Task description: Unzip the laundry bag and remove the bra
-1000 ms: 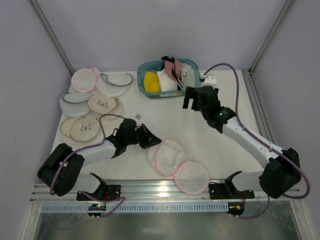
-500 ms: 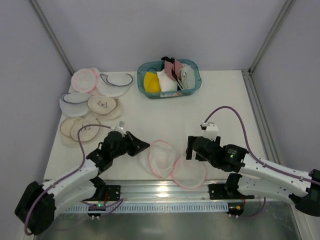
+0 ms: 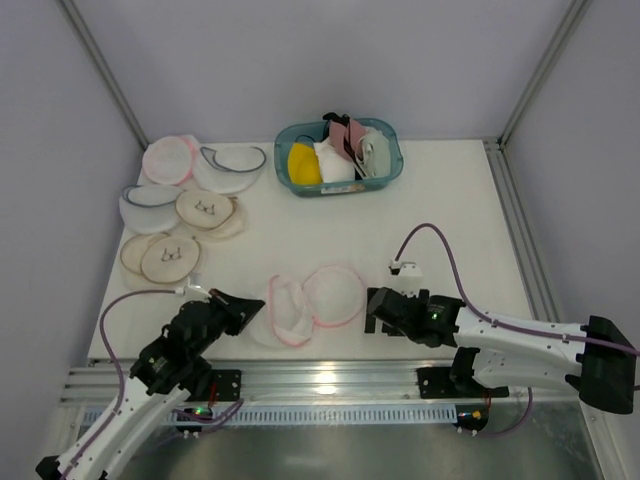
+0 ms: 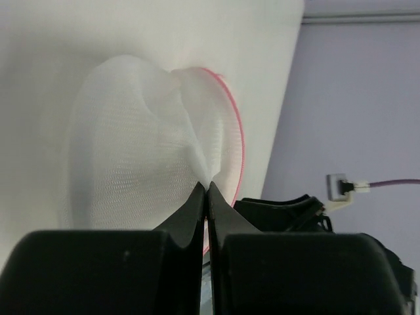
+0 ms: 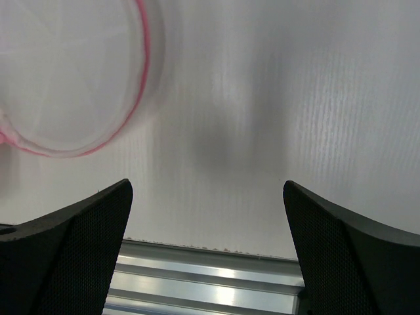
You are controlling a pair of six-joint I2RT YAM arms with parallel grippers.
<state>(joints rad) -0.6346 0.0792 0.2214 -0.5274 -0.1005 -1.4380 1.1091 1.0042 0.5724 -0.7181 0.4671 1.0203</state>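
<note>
Lavender walls close in a white table (image 3: 300,235) with an aluminium rail (image 3: 330,375) along its near edge. At the front centre, between the two arms, lies the laundry bag (image 3: 320,298). From above it shows as two pink-rimmed rounds of white mesh side by side and touching. The right round lies flat, and the left one is rumpled and pulled toward the left arm.

The left gripper (image 3: 253,308) sits low at the bag's left side. In its wrist view the left gripper (image 4: 207,190) has its black fingers pressed together on a pinch of mesh, and the laundry bag (image 4: 131,151) bulges up from that pinch as a pale dome with its pink rim curving behind.

The right gripper (image 3: 373,310) rests just beside the flat round's right edge. Seen from the right wrist, the right gripper (image 5: 207,190) is spread wide with only bare table between its fingers, and the laundry bag (image 5: 72,72) lies up to the left, apart from them. Whether the bra is under the mesh cannot be told.

At the back stands a teal basket (image 3: 282,160) holding a yellow bra (image 3: 304,162) and a mauve bra (image 3: 345,135). At the table's left lie a pinker round pouch (image 3: 167,158), navy-trimmed pouches (image 3: 232,165) and beige pouches with a bra printed on them.
</note>
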